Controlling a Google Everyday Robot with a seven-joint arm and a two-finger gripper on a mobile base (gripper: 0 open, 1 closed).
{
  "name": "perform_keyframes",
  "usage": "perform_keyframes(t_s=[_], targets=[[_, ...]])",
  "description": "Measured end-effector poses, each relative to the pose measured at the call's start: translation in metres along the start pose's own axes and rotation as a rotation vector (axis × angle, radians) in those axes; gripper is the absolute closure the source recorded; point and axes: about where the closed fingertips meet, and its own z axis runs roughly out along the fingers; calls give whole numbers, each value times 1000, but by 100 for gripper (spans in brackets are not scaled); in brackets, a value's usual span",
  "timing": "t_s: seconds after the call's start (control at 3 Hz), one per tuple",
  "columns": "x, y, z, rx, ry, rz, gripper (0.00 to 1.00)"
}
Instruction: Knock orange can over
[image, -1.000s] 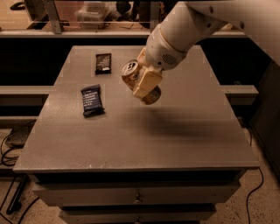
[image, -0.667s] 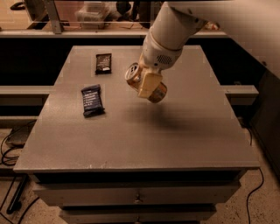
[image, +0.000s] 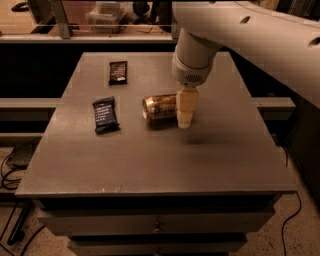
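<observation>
The orange can (image: 159, 107) lies on its side near the middle of the grey table (image: 150, 165), its silver top pointing left. My gripper (image: 184, 119) hangs from the white arm and points down at a slant. It is at the can's right end, touching or covering that end, with its tip close to the table top.
A dark snack wrapper (image: 105, 114) lies left of the can, and a second one (image: 118, 71) lies further back on the left. The table's front edge is near the bottom of the view. Cables (image: 12, 172) lie on the floor at the left.
The gripper has come down towards the table and shifted slightly right. The can, earlier held tilted in the air at the gripper, now lies flat on its side on the table.
</observation>
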Motion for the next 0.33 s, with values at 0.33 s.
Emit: perform_keyframes(t_s=[0.33], targets=[[0,0,0,0,0,0,0]])
